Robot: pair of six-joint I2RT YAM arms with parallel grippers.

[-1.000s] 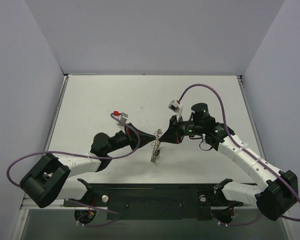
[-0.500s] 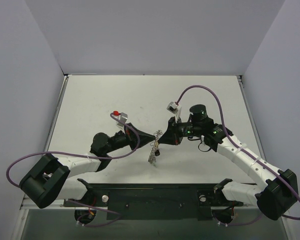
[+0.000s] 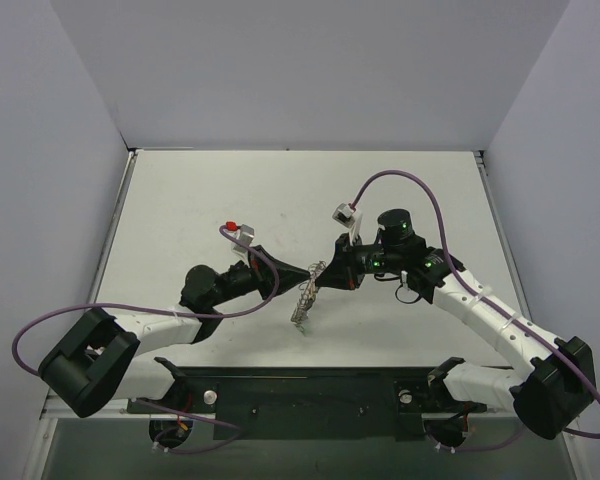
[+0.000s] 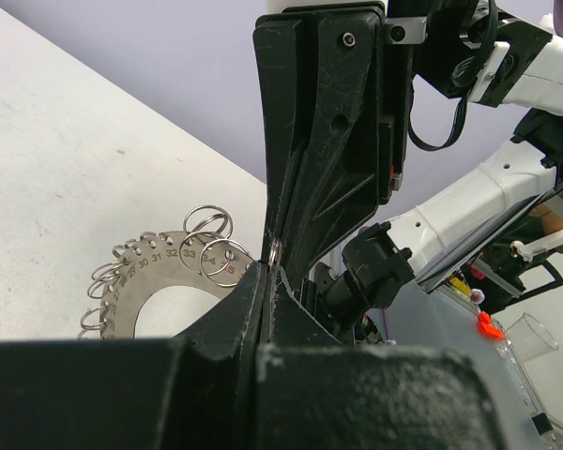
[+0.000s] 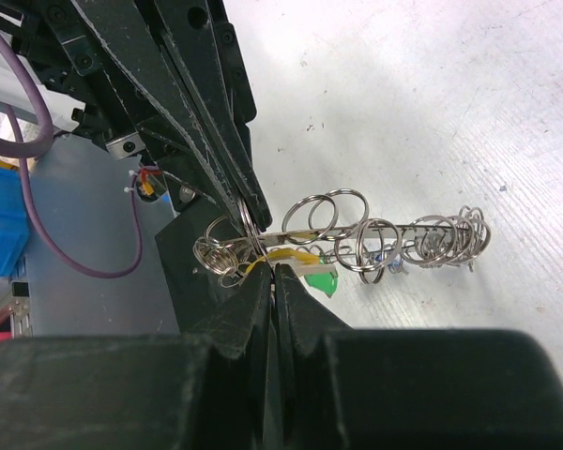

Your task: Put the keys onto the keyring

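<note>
The keyring (image 3: pixel 306 295) is a flat silvery disc with many small wire loops on its rim, held in the air at the table's middle between both grippers. In the left wrist view the keyring (image 4: pixel 150 272) shows stamped numbers. My left gripper (image 3: pixel 307 275) (image 4: pixel 274 253) is shut on its rim. In the right wrist view the keyring (image 5: pixel 394 230) is edge-on. My right gripper (image 3: pixel 326 276) (image 5: pixel 273 274) is shut on the yellow key (image 5: pixel 291 254) just under the rim. The green key (image 5: pixel 323 280) and the blue key (image 5: pixel 383 259) hang beside it.
The white table (image 3: pixel 230 200) is walled at the back and sides. A black rail (image 3: pixel 310 390) with the arm bases runs along the near edge. Purple cables (image 3: pixel 420 185) loop above both arms.
My right gripper has crept slightly left toward the left gripper. The hanging lower end of the keyring has swung a little to the left. Both grips are unchanged.
</note>
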